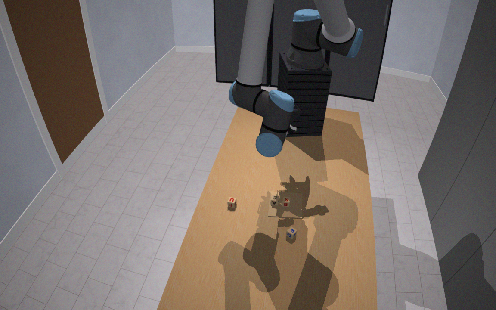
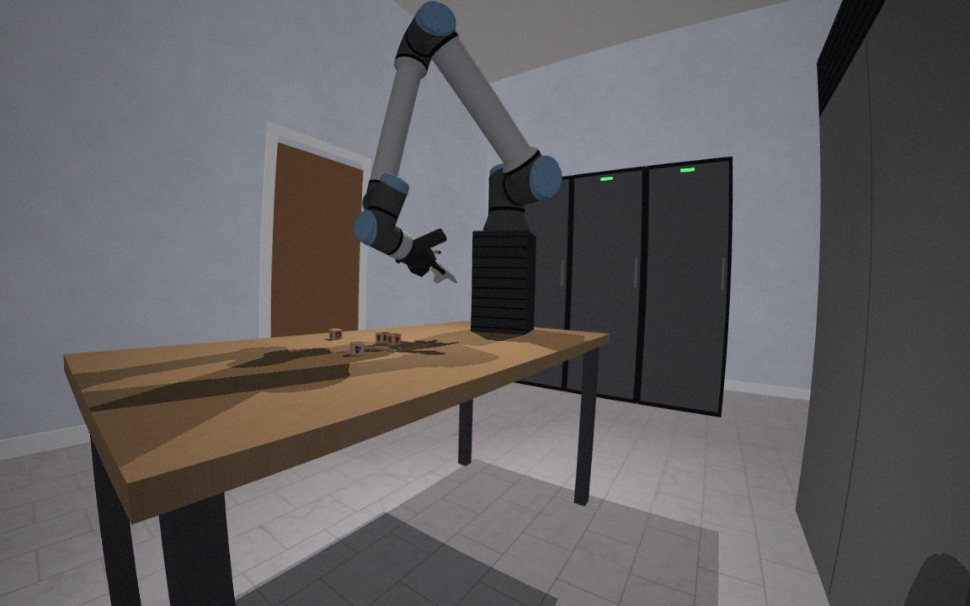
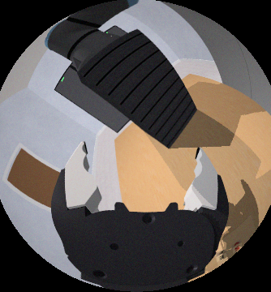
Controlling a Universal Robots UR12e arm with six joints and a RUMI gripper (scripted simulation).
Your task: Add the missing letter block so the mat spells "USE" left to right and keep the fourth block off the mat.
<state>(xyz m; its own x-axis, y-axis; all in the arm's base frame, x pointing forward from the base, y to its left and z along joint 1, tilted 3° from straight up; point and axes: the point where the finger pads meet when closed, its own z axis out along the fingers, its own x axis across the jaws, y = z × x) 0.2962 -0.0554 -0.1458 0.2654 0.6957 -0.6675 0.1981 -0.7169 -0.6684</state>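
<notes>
Fingers are spread wide with nothing gripped, held high above the bench (image 1: 238,162); U block (image 1: 231,203) sits at 9 o'clock of the mat (image 1: 266,207).

Table top (image 2: 262,422) matt wood grain; blocks (image 1: 231,203) pale wood.
</notes>
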